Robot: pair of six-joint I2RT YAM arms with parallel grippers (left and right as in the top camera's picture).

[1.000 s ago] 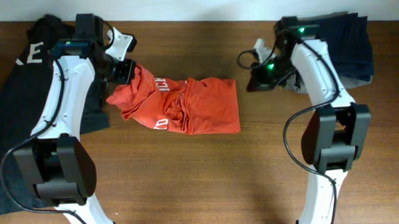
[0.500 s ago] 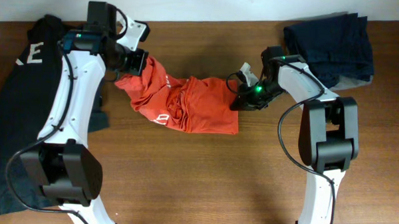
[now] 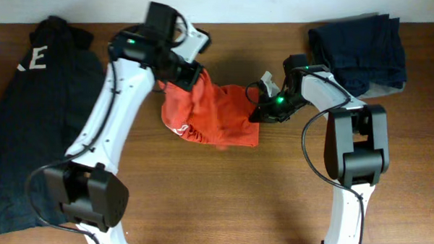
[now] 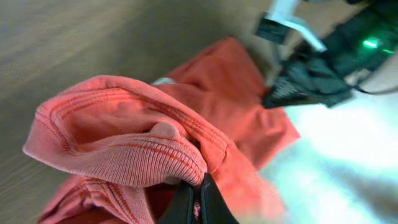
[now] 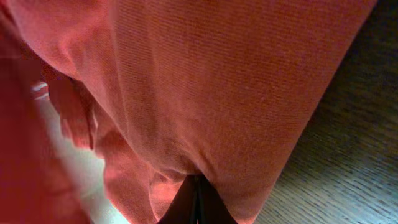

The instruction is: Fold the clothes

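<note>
- Nearest the arm bases, the bare wood of the table (image 3: pixel 200 201) is the same as a second ago.
- Mid-table sits the orange-red T-shirt (image 3: pixel 217 118). It was stretched further left a second ago, and now it's bunched into a tighter heap.
- The right gripper (image 3: pixel 261 113) is pinched shut on the shirt's right edge. It came down from near the navy pile and has held there since.
- The left gripper (image 3: pixel 188 79) is clamped on a ribbed edge of the shirt. It has swung across from the far left and has that edge lifted.
- My read: the left side is being carried over toward the right — a fold underway, not laid down yet.
- At the back, the navy pile (image 3: pixel 364 47) and the black garment (image 3: pixel 29 108) haven't budged.
</note>
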